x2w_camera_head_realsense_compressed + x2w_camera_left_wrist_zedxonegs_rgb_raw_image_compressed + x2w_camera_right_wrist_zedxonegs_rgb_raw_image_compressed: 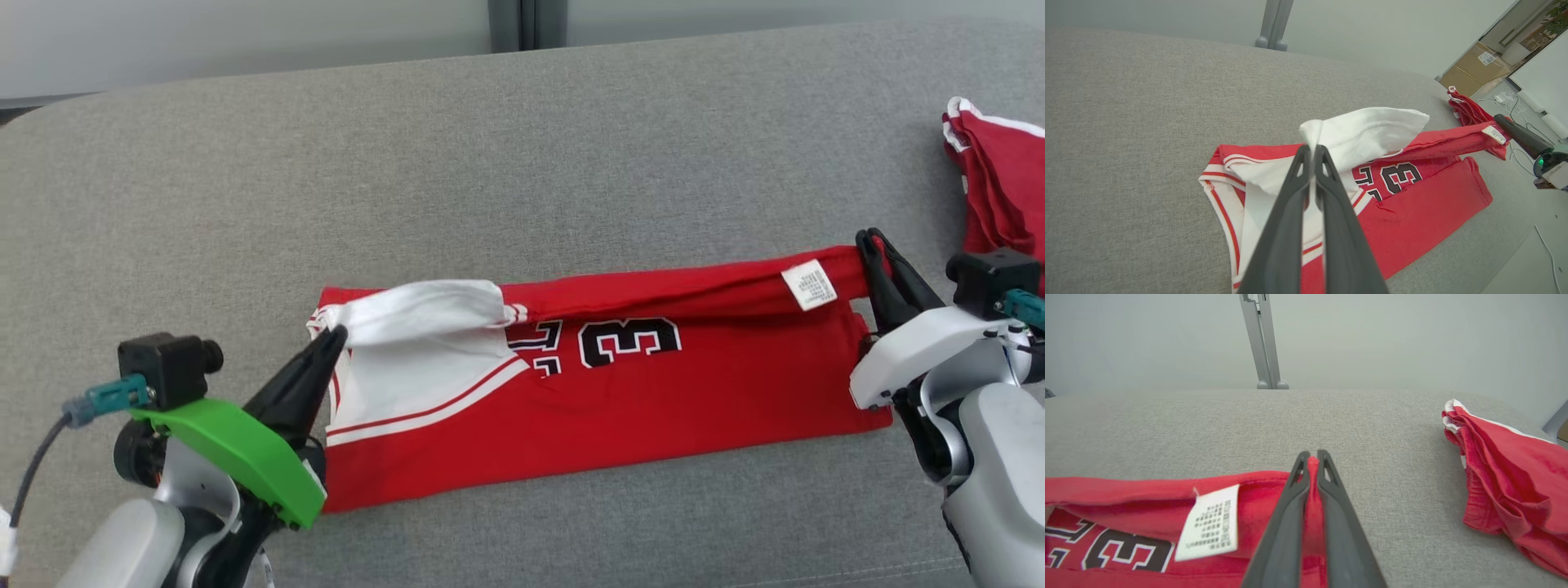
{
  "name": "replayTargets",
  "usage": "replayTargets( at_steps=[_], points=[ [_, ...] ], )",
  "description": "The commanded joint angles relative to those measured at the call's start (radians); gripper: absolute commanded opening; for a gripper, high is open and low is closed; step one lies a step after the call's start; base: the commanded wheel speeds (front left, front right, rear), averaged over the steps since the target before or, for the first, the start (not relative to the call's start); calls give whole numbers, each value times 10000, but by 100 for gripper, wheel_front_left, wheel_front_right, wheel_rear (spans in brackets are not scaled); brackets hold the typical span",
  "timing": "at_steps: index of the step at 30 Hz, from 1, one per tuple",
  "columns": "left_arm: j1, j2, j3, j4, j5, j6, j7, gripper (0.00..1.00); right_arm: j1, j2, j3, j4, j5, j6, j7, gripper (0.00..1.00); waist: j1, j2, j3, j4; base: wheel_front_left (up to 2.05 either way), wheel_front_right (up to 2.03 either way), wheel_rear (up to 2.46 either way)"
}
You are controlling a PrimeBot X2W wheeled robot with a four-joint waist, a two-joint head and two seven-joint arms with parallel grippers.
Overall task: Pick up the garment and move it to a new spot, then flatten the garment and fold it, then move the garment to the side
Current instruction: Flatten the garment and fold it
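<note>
Jersey (653,408) in red knit cloth, with a white shoulder panel and black-and-white numerals, is lying in a long band across the grey woven-fabric cushion surface (490,163). It runs left to right and sits closer to the near edge than the far edge, with bare grey all round it.

Left gripper (333,336), the one on the bright green bracket, has its two long dark fingers pinched tight on the white panel at the jersey's left end. In the left wrist view that white cloth bunches up to the fingertips, raised off the layer under it.

Right gripper (869,241) is on the pale arm. Its fingers are clamped together on the far right corner of the jersey, with a sliver of red poking out between the tips. A small white printed care label (809,285) sits just beside that grip.

Between the two grips a raised fold of cloth runs along the jersey's far long edge, hanging over the tops of the numerals. The lower layer lies flat.

Over at the right edge of the surface there's a second crumpled red garment with white trim (1000,180), apart from the jersey.
</note>
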Motion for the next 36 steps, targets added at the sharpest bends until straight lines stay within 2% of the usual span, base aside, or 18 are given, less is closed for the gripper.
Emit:
replayTargets(
  at_steps=[1,6,9,10,11,12,13,14,19,24,31,36],
  points=[
    [335,-54,-37,-92,-66,54,-102,0,287,112,-148,-224,-113,-6,87,0,0,0,-140,153,0,0,0],
    [1003,-263,-301,50,-50,143,-314,0,893,424,-653,-793,-426,-6,321,0,0,0,-147,236,0,0,0],
    [1180,-573,-490,512,-71,64,-504,0,1155,600,-873,-991,-593,-6,442,0,0,0,-150,269,0,0,0],
    [1203,-661,-539,715,-52,58,-566,0,1236,649,-923,-1048,-644,-6,455,4,0,0,-149,270,0,0,0],
    [1193,-718,-554,872,34,72,-670,0,1296,700,-982,-1084,-687,-6,478,27,0,0,-143,268,0,0,0],
    [1171,-802,-560,1068,105,114,-837,35,1354,771,-1055,-1127,-714,-6,460,50,0,0,-134,262,0,0,0],
    [1151,-868,-567,1199,168,136,-987,91,1389,833,-1133,-1174,-761,-6,385,100,0,0,-130,252,0,0,0],
    [1138,-944,-562,1379,256,179,-1140,100,1477,894,-1182,-1221,-817,-6,349,100,0,0,-128,240,0,0,0],
    [1231,-1218,-318,1742,474,336,-1988,100,1971,1274,-1614,-1538,-887,-6,87,100,0,0,-153,182,0,0,0],
    [1305,-1411,-194,1784,997,780,-2921,100,2558,1666,-2301,-1895,-992,-6,-106,100,0,0,-223,125,0,0,0],
    [994,-1682,-235,1731,1746,1333,-3642,100,2980,1676,-2804,-2243,-1222,-6,599,100,0,0,-355,121,0,0,0],
    [964,-1935,-84,1788,1924,1710,-3931,100,3133,1517,-2692,-2222,-1145,-6,1495,100,0,0,-469,204,0,0,0]
  ],
)
